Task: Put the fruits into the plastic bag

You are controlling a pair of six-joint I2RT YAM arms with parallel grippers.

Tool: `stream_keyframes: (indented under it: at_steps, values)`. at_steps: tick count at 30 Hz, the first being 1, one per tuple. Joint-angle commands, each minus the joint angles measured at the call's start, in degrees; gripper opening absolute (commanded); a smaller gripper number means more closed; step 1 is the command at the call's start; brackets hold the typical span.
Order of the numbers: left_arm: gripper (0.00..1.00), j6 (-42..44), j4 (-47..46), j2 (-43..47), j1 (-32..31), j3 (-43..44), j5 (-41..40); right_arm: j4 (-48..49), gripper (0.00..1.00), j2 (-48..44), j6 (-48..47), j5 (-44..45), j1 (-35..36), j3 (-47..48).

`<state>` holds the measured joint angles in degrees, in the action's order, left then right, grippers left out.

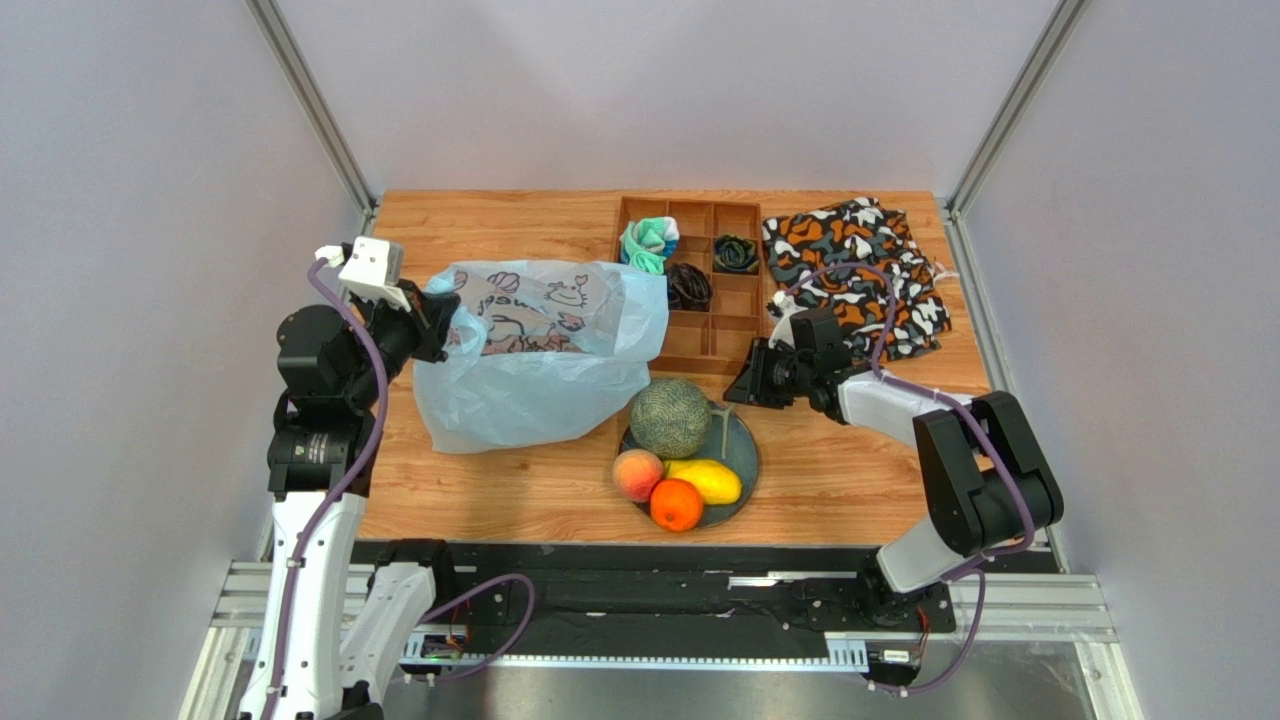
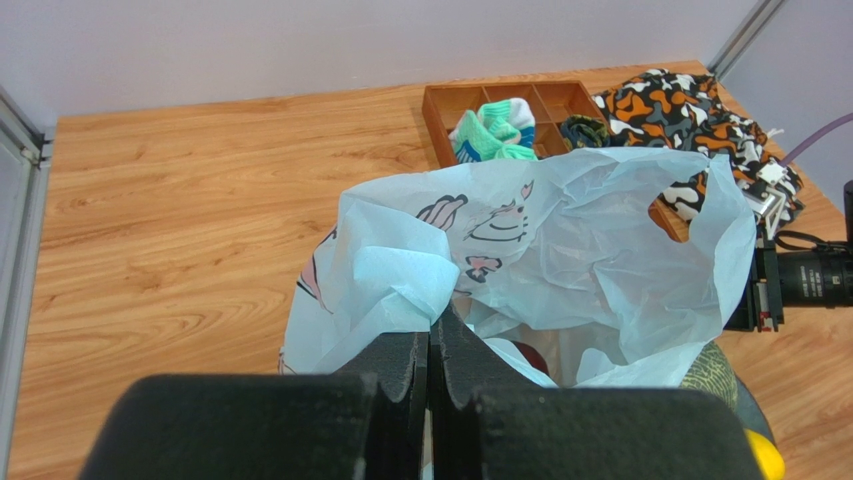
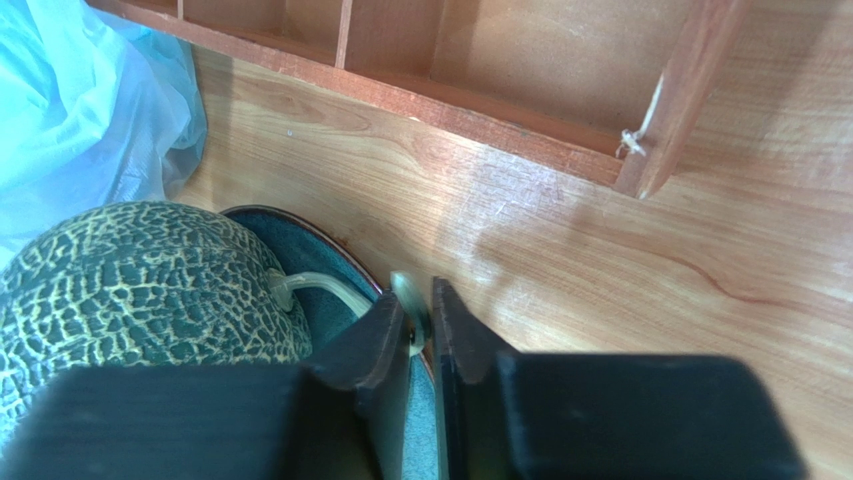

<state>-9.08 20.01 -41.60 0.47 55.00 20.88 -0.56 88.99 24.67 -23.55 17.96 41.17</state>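
Left gripper clamped shut on plastic bag rim, left of plate. Right gripper pinching melon stem, over plate's far edge.

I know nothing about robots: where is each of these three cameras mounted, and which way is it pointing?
Top external: fixed above and behind the arms, looking down on the wooden table; both arms show, with left gripper and right gripper.
Left wrist: rides the left arm, facing forward over the crinkly pale blue plastic bag; its shut black fingers pinch the bag.
Right wrist: rides the right arm, looking down at the large grey-green netted melon; its fingers pinch the stem.
Shared: bag and melon appear in all three views.
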Motion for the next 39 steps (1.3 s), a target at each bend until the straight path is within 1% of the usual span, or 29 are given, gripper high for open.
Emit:
stream_keyframes:
  at_steps: [1,2,6,14,28,39]
  values:
    - [0.00,-0.59,-0.76,0.12,-0.21,0.54,0.56,0.82,0.09,-2.15,-0.23,0.61,0.24,1.46]
    - [0.00,-0.67,-0.76,0.12,-0.29,0.54,0.47,-0.83,0.06,-2.50,-0.32,0.52,0.32,1.63]
    - [0.00,-0.67,-0.76,0.03,-0.21,0.54,0.56,-1.81,0.00,-3.56,-0.32,0.96,0.33,2.07]
    - [0.00,-0.76,-0.85,0.12,-0.21,0.46,0.47,-3.57,0.00,-6.89,-0.49,4.39,0.33,3.57]
    - [0.00,-0.59,-0.76,0.47,-0.21,0.54,0.39,-11.83,0.00,-13.40,-5.59,13.53,0.06,8.31]
    - [0.00,-0.59,-0.76,0.56,-0.21,0.54,0.12,-18.24,0.00,-20.17,-8.84,19.41,-1.96,10.69]
